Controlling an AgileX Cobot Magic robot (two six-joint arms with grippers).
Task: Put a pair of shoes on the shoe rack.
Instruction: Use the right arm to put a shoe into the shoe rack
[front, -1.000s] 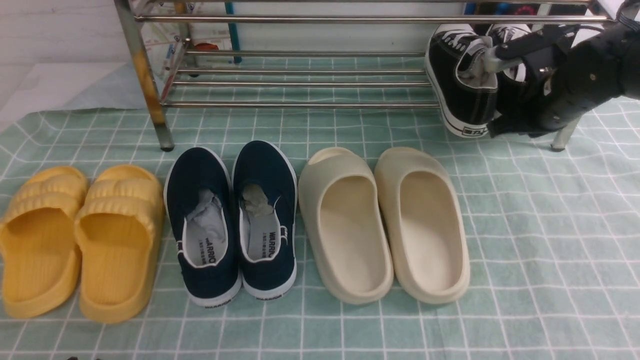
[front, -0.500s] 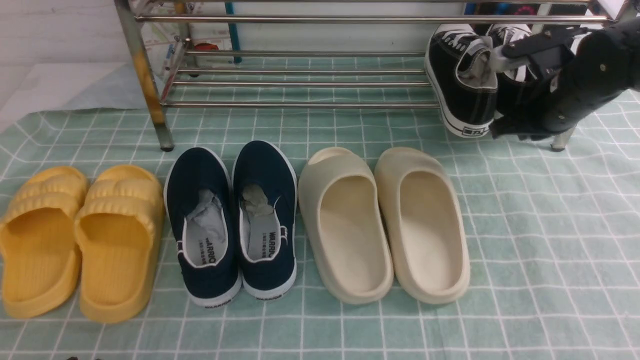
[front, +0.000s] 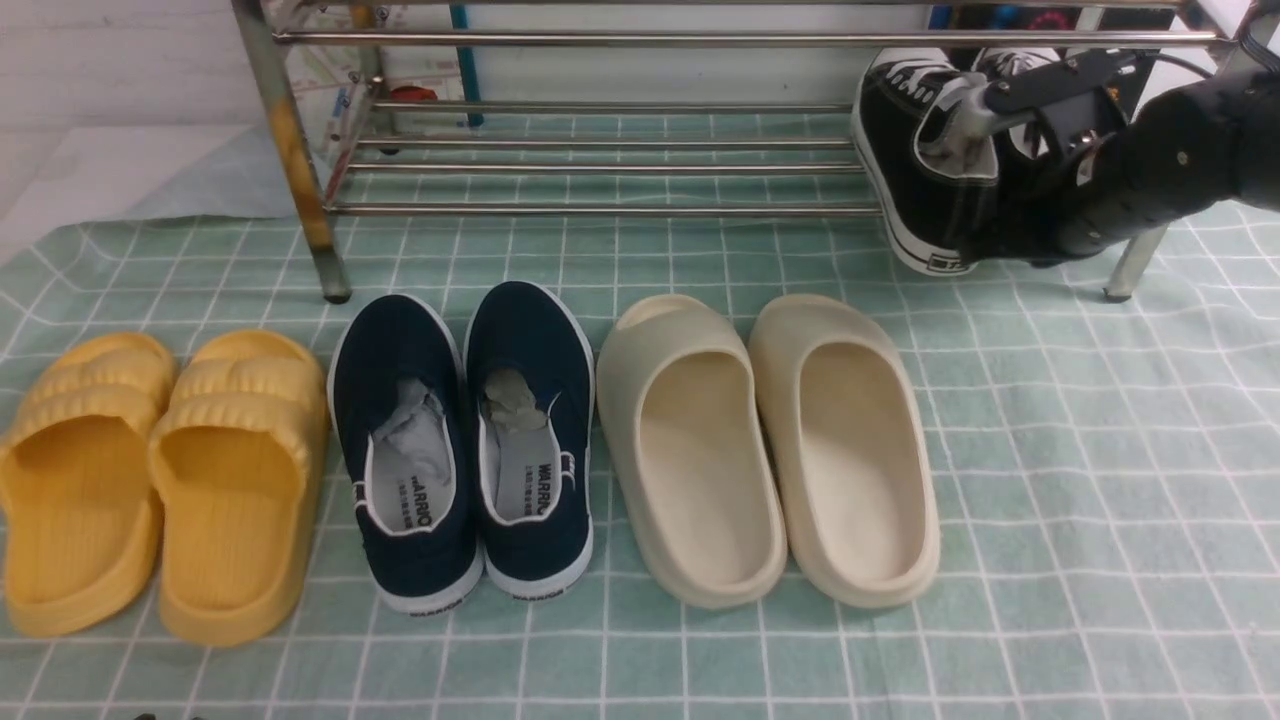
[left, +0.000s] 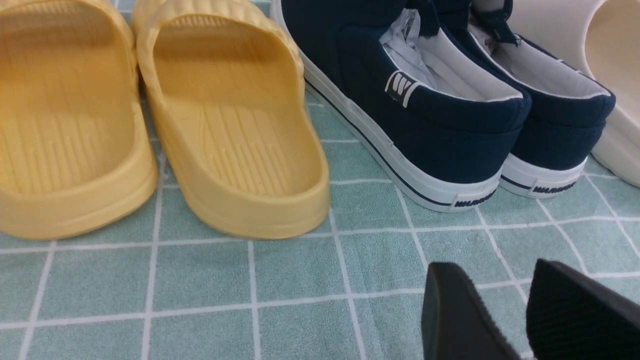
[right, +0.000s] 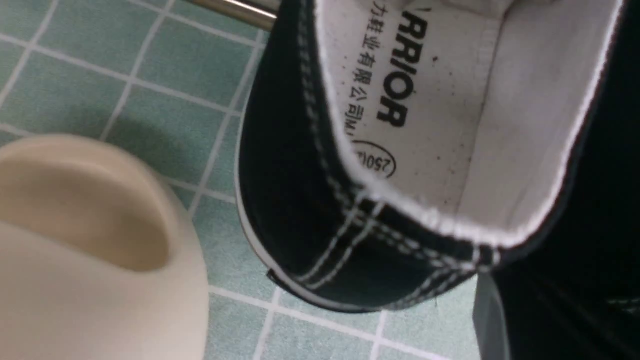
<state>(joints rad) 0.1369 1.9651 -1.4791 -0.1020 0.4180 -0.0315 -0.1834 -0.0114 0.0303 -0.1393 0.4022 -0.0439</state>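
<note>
We see the right gripper shut and empty at the heels of the two black canvas sneakers; they rest heel-low on the shiny steel-tube shoe rack's right end; the left gripper idles, parted.

sneakers – rack's right end | slides, slip-ons – before rack

I see the two black canvas low-top sneakers with white soles and white lining at the right end of the wide, low rack of shiny steel tubes, toes tipped in over its lower bars, heels hanging off the front edge above the cloth.
</note>
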